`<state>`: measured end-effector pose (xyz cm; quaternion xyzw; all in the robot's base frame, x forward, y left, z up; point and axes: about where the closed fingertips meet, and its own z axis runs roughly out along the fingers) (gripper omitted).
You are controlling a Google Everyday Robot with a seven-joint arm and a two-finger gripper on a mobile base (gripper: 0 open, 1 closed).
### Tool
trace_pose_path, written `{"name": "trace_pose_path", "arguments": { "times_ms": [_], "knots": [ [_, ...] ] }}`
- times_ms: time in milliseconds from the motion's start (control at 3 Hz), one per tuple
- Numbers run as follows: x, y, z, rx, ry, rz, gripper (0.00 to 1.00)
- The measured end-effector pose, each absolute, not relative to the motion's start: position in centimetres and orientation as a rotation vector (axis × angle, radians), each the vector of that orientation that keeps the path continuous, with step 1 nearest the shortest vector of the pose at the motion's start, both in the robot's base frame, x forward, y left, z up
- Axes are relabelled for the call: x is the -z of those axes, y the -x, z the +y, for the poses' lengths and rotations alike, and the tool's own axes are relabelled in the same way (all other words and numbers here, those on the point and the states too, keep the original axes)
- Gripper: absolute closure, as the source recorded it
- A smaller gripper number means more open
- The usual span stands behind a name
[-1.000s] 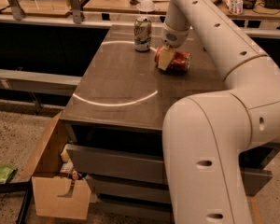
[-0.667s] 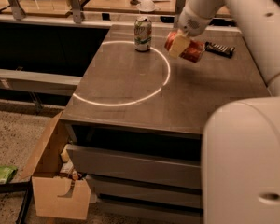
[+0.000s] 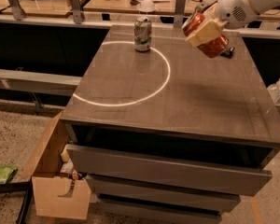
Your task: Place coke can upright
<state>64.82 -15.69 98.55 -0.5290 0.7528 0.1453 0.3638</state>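
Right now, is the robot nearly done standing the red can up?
About halfway. Done: the gripper is shut on the coke can and has it lifted off the table. In hand: the can hangs tilted in the air, far right. Left: set it down upright and let go.

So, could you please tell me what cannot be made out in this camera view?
- Coke can: the gripper holds it tilted above the table's far right; one of its fingers covers the lettering.
- Robot arm: cut off by the top and right edges.
- Dark object: mostly hidden behind the coke can, so unidentifiable.
- Green-and-white can: label too small to read.
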Motion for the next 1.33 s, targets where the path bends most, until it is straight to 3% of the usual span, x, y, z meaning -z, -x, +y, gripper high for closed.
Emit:
{"name": "trace_pose_path", "arguments": {
  "times_ms": [1000, 1333],
  "knots": [
    [-97.6, -59.3, -10.3, -0.840, 1.146, 1.542, 1.00],
    [-96.8, -60.4, -9.0, -0.873, 1.151, 1.398, 1.00]
  ]
}}
